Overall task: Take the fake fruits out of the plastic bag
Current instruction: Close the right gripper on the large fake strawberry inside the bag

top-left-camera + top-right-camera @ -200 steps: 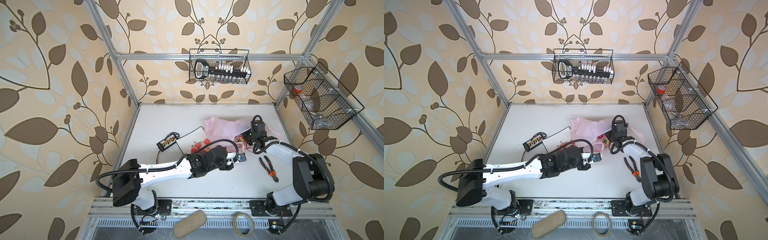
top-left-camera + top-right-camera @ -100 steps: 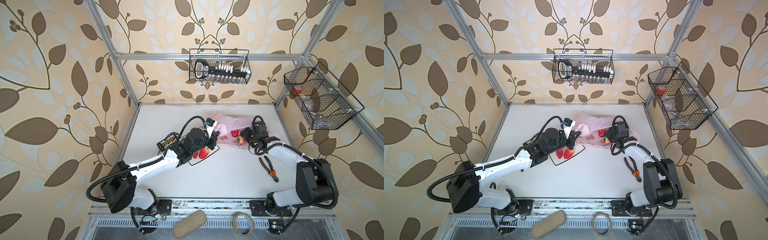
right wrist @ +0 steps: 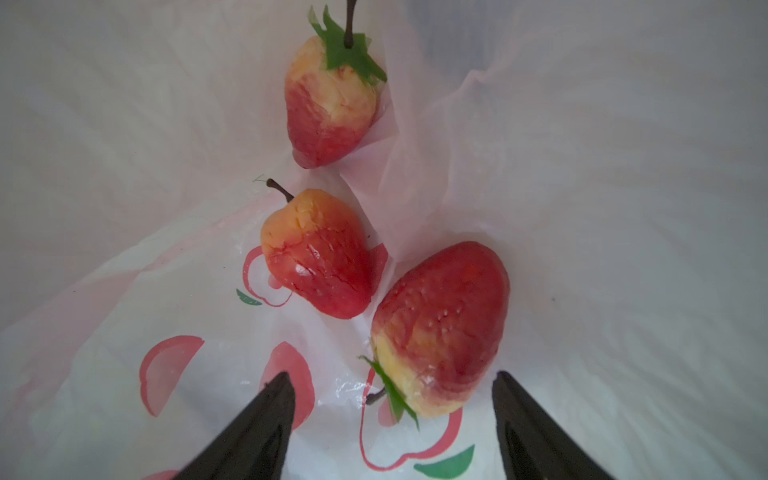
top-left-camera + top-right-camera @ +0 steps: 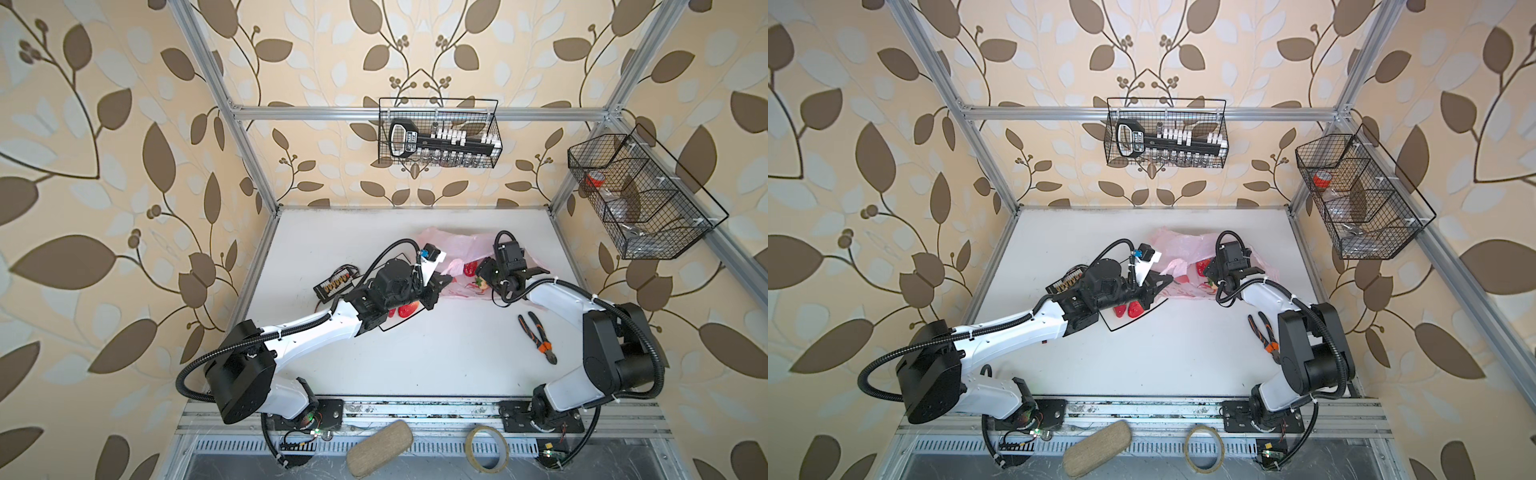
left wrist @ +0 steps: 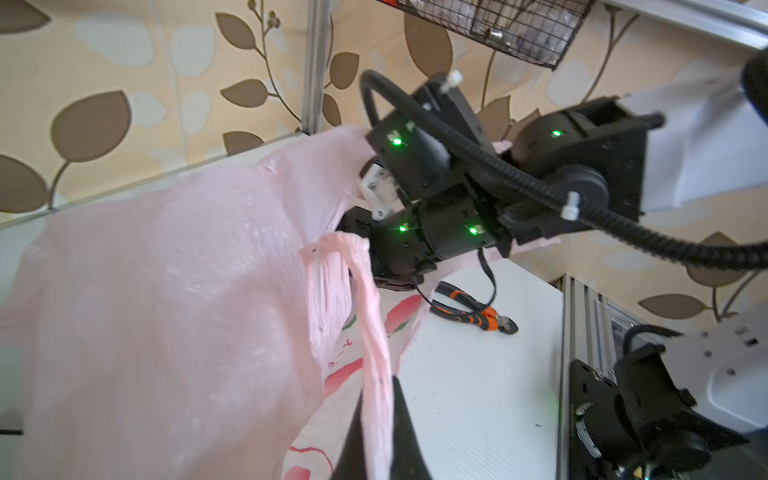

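Left wrist view: the plastic bag is seen as thin, translucent pink film with red prints, held up off the white worktop. In both top views it is placed towards the far side, right of middle. Three glossy red strawberries, yellowed at the stem end, are seen inside it. The left claw is clamped on a twisted bag handle. The right claw is spread wide inside the bag, astride the nearest strawberry. Nothing is gripped, and contact cannot be told.

A robotics lab cell: aluminium frame, leaf wallpaper, wire basket of tools
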Robot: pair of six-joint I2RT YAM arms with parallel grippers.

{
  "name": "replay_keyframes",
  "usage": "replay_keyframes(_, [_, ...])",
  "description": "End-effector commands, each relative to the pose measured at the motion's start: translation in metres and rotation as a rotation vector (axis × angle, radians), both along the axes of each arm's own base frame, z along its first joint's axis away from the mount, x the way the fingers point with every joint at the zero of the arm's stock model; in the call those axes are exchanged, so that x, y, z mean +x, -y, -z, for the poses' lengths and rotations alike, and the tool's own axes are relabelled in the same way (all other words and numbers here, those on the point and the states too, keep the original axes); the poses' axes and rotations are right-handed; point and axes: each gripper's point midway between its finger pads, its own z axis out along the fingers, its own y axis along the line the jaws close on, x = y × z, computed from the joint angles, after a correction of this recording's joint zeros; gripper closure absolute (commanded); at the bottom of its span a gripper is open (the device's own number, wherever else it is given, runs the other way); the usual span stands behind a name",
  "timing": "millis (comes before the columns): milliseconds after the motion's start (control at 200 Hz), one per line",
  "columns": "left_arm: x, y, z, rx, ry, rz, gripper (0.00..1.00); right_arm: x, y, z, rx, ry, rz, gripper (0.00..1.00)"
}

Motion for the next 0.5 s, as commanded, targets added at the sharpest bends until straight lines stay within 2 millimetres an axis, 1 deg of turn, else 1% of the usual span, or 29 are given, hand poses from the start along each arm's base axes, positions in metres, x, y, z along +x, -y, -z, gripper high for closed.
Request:
replay_keyframes(0, [-0.016,0.014,0.001,0.046,0.057,0.111,1.0,0.006,-0.006,0.001,-0.055,-0.007,-0.048,0.25])
replay_keyframes(140, [-0.02,0.014,0.008,0.06,0.055,0.13,1.0,0.006,-0.019,0.002,-0.106,-0.005,-0.133,0.26])
replay_keyframes(245, [-0.023,0.014,0.015,0.071,0.048,0.15,1.0,0.003,-0.022,0.008,-0.124,-0.015,-0.164,0.26])
replay_keyframes(365, [-0.027,0.014,0.018,0.075,0.043,0.172,1.0,0.002,-0.021,0.014,-0.14,-0.029,-0.171,0.27])
replay_keyframes(495, [-0.03,0.016,0.015,0.078,0.054,0.196,1.0,0.0,-0.012,0.019,-0.186,-0.065,-0.143,0.26])
